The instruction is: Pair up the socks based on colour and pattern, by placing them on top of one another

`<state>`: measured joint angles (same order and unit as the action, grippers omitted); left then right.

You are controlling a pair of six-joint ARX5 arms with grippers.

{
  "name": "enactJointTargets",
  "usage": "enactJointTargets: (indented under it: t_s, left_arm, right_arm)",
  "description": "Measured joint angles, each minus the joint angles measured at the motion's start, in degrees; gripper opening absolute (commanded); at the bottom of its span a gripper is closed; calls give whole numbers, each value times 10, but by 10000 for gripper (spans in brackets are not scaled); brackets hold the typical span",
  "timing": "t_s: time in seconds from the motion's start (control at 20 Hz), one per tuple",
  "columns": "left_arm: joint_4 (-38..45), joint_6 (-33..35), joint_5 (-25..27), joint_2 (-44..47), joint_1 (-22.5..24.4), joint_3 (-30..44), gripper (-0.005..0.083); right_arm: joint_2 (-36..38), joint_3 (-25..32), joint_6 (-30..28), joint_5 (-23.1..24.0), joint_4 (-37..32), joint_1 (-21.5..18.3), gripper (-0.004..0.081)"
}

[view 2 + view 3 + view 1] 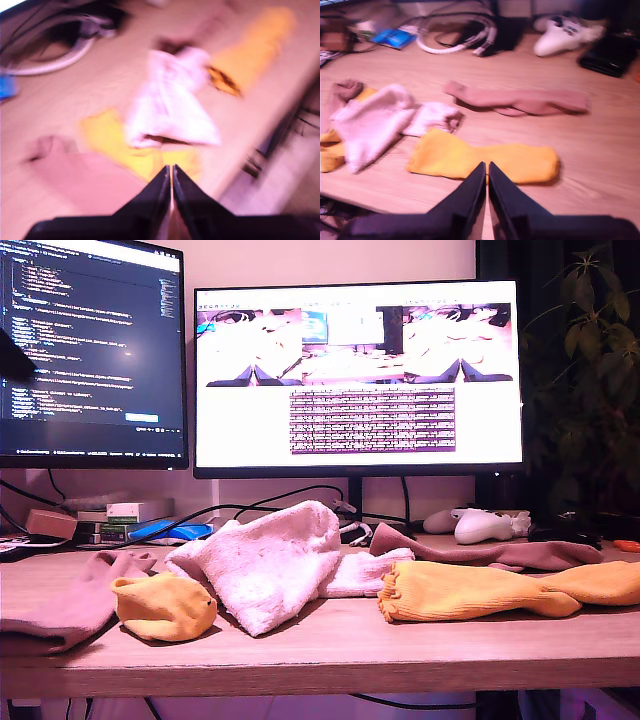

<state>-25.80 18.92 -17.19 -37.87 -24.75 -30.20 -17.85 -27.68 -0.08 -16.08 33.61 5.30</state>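
Six socks lie across the desk: in the exterior view a mauve sock and bunched orange sock at its left, big white sock touching a smaller white sock mid-desk, long orange sock at its right, second mauve sock just behind it. Above hang my first gripper and my second gripper, both clenched on nothing. Far back sits a white controller.

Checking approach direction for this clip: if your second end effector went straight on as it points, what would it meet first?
Likely the flat orange-yellow sock, directly ahead of my second end effector; how far above it I am is unclear.
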Motion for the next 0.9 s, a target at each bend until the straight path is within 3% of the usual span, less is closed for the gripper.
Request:
enactJointTargets:
  t_s: [0.05, 0.1, 0.15, 0.3, 0.4, 0.5, 0.55, 0.9]
  left_arm:
    - [0, 86, -11, -17, -6, 0, -20]
    - [0, 104, -15, -33, -14, 0, -20]
    - [0, 189, -18, -49, -22, 0, -20]
    - [5, 287, -18, -112, -27, -1, 0]
    - [29, 341, -18, -159, -27, -2, 125]
    - [65, 358, -18, -200, -26, -2, 297]
    - [81, 361, -18, -219, -26, -2, 339]
    - [189, 379, -14, -328, -26, -2, 347]
  right_arm:
    - [0, 0, 0, -10, -1, 0, -11]
    - [0, 0, 0, -16, -1, 0, -11]
    - [0, 0, 0, -21, -1, 0, -11]
    - [0, 0, 0, -27, -1, 0, -11]
    - [0, 0, 0, -27, -1, 0, -11]
    - [0, 0, 0, -27, -1, 0, -11]
    - [0, 0, 0, -27, -1, 0, -11]
    - [0, 0, 0, -27, -1, 0, -11]
